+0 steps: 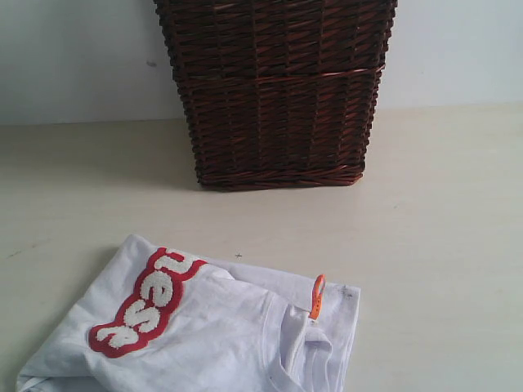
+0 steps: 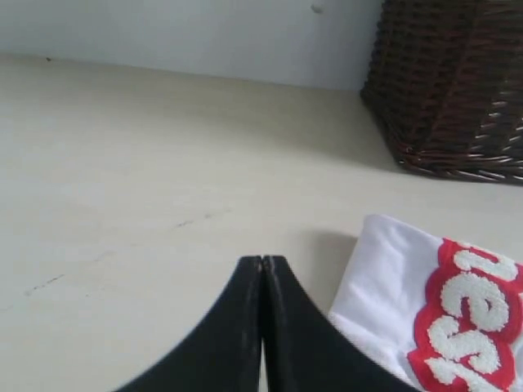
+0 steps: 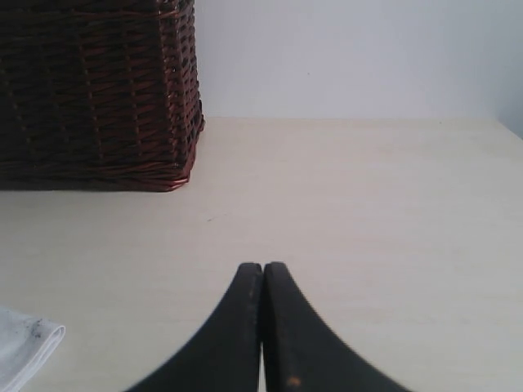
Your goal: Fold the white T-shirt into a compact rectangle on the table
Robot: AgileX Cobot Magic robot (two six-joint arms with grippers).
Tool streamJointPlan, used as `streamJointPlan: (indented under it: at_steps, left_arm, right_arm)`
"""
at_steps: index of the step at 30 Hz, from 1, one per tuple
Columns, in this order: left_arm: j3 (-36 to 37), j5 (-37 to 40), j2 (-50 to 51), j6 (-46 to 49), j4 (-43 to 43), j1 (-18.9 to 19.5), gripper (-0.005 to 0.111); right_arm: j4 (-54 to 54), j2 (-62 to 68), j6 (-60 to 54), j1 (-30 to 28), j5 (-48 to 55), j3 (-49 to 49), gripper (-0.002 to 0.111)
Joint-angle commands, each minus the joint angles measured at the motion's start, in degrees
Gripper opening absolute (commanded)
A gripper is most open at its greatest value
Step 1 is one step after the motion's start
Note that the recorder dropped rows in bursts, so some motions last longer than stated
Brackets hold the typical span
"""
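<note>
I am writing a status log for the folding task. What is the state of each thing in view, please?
white T-shirt, loosely folded over on the table, red logo facing up, not held.
orange neck tag, sticking up.
wicker basket, upright behind the shirt, not touching it.
left end effector, shut, empty.
right end effector, shut, empty.

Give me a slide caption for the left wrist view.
Shut left gripper poised beside the white T-shirt on the table, dark wicker basket beyond.

Soft even daylight, faint shadows, slightly washed-out, grainy
</note>
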Motion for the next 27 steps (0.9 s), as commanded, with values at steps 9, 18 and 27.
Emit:
streamJointPlan:
  at_steps: [9, 18, 27]
  left_arm:
    - [-0.03, 0.26, 0.31, -9.15, 6.41, -0.31, 0.0]
    - [-0.03, 0.25, 0.31, -9.15, 6.52, -0.31, 0.0]
    - [-0.03, 0.25, 0.31, -9.15, 6.52, -0.31, 0.0]
  right_arm:
    - [-0.21, -0.34, -0.32, -0.23, -0.51, 0.32, 0.0]
    - [-0.21, -0.34, -0.32, -0.23, -0.51, 0.32, 0.0]
    - [-4.69, -0.34, -1.6, -0.26, 0.76, 0.32, 0.0]
